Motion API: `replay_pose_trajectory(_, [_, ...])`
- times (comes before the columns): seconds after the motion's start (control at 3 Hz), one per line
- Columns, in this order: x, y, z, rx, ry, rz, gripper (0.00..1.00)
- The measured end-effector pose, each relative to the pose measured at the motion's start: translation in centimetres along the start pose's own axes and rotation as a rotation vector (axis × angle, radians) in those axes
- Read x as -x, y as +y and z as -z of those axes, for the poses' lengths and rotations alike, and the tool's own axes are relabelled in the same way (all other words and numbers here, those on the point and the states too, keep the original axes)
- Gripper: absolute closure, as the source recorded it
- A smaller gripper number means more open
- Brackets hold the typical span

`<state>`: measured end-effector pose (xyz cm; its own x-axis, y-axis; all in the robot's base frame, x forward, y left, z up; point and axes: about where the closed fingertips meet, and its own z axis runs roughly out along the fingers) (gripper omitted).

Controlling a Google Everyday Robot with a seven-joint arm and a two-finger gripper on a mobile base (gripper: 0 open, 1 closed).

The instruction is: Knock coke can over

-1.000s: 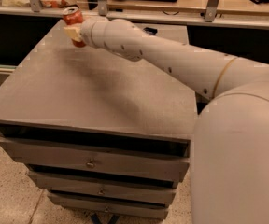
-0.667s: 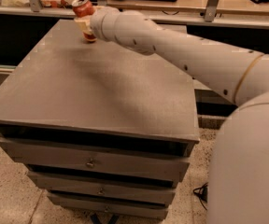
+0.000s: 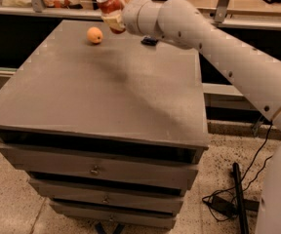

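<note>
The coke can (image 3: pixel 108 1) is held up over the far edge of the table (image 3: pixel 106 96), its lower part hidden by the pale pincer (image 3: pixel 113 21) sitting right against it. The pincer is clamping the can, not only meeting it. An orange fruit (image 3: pixel 94 34) is lying just left of them, and a dark packet (image 3: pixel 149 41) is peeking out, mostly covered, from behind the arm (image 3: pixel 218 48).

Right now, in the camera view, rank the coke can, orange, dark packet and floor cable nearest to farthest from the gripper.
The gripper is over the table's far edge.
1. coke can: held in it, tilted.
2. orange: left, on the table.
3. dark packet: right, beneath the arm.
4. floor cable: bottom right.
</note>
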<state>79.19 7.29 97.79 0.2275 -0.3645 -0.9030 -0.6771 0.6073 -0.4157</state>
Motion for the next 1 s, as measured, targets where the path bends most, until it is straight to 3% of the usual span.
replay_pose_trajectory(0.33, [3.3, -1.1, 0.1, 0.075, -0.081, 0.116, 1.0])
replay_pose_trajectory(0.67, [7.6, -2.1, -0.6, 0.15, -0.107, 0.242, 1.0])
replay_pose_trajectory(1.0, [9.8, -2.1, -0.5, 0.232, -0.061, 0.341, 1.0])
